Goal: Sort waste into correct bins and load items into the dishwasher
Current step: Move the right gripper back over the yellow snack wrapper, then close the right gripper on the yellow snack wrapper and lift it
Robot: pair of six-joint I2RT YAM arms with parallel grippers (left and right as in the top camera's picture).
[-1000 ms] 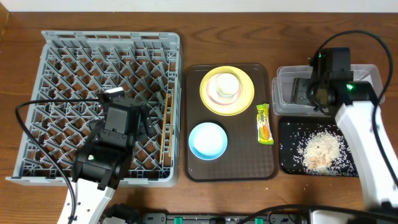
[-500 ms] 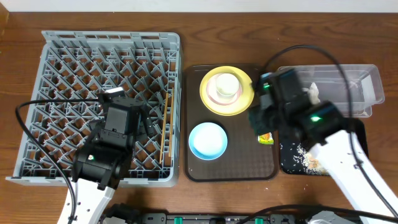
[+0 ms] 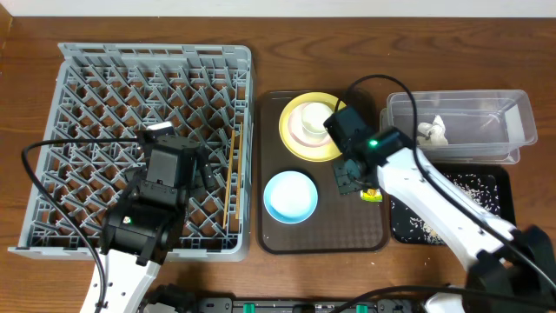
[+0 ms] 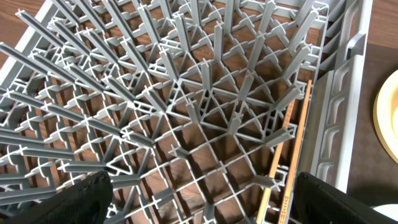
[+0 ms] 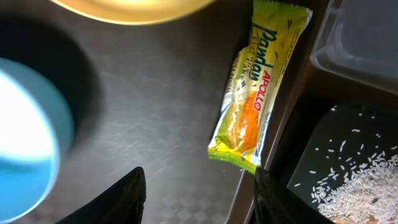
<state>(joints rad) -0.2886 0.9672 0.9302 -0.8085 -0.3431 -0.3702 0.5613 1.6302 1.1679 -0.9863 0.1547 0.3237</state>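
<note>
The grey dish rack (image 3: 104, 96) holds the wooden chopsticks (image 3: 230, 178) near its right wall; they also show in the left wrist view (image 4: 289, 149). My left gripper (image 3: 176, 161) hangs open and empty over the rack (image 4: 186, 93). My right gripper (image 5: 199, 199) is open and empty just above the yellow-green snack wrapper (image 5: 261, 87), which lies on the brown tray's right edge (image 3: 372, 195). The cream cup (image 3: 311, 122) stands on the yellow plate (image 3: 295, 143). The blue bowl (image 3: 290, 196) sits in front of it. The white tissue (image 3: 432, 132) lies in the clear tub (image 3: 473, 109). Rice crumbs (image 3: 469, 184) lie in the black tray (image 3: 497, 178).
The brown serving tray (image 3: 317, 235) sits between the rack and the two bins. The right arm (image 3: 434, 204) stretches across the black tray. Cables loop over the rack's left side (image 3: 52, 148) and above the plate.
The right arm has swung left from over the clear tub to above the wrapper on the brown tray. The tissue now shows lying in the tub. The left arm has not moved.
</note>
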